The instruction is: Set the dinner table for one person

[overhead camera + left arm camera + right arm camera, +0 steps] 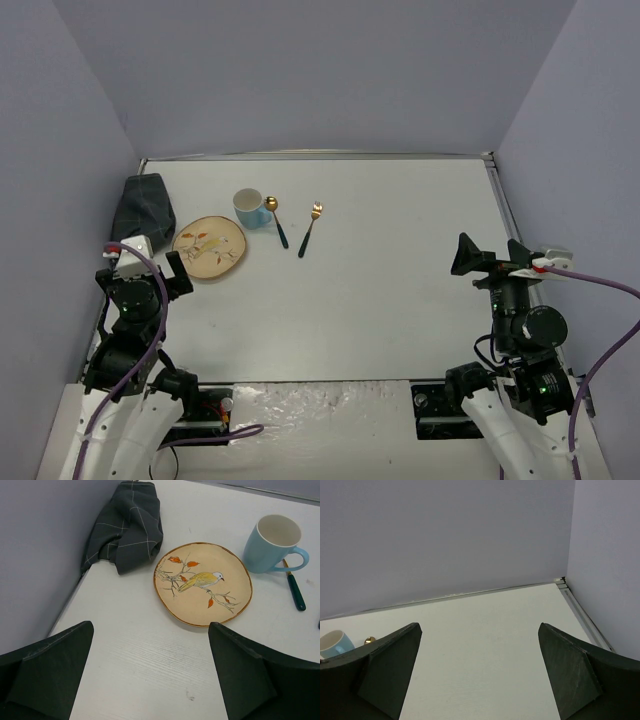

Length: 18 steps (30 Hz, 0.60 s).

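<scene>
Your left gripper (150,262) and right gripper (492,255) hang with fingers spread wide, holding nothing, above the dinner table (400,260) seen from overhead; your left wrist looks down on plate (202,585), mug (272,545) and crumpled cloth (127,527), your right wrist on white tabletop.

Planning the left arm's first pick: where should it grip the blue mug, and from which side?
Probably the mug rim, pinched from above on the side facing the plate: it stands upright and open, and its handle points away, toward the spoon lying close by.
</scene>
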{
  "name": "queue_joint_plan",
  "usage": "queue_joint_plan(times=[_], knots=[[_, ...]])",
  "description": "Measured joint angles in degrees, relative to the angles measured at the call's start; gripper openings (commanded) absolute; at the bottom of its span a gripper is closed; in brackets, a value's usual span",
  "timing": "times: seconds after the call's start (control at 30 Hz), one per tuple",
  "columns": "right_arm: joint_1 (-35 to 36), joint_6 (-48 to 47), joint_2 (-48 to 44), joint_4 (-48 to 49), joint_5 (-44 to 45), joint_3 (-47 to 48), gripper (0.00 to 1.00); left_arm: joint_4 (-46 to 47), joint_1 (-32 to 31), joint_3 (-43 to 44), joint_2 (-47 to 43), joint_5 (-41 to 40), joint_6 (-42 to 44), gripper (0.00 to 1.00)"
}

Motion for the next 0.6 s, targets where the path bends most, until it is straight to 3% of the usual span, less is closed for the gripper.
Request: queue_joint_plan(times=[0.4, 0.6], knots=[[0.0, 1.6, 1.0, 0.0, -1.2, 0.0, 1.00, 0.5, 0.0, 0.0, 0.9, 0.0, -1.1, 0.97], [0.0, 6.1, 6.5, -0.8, -1.9, 0.2, 1.00, -0.7, 0.0, 4.2, 13.2, 0.4, -6.2, 0.97]])
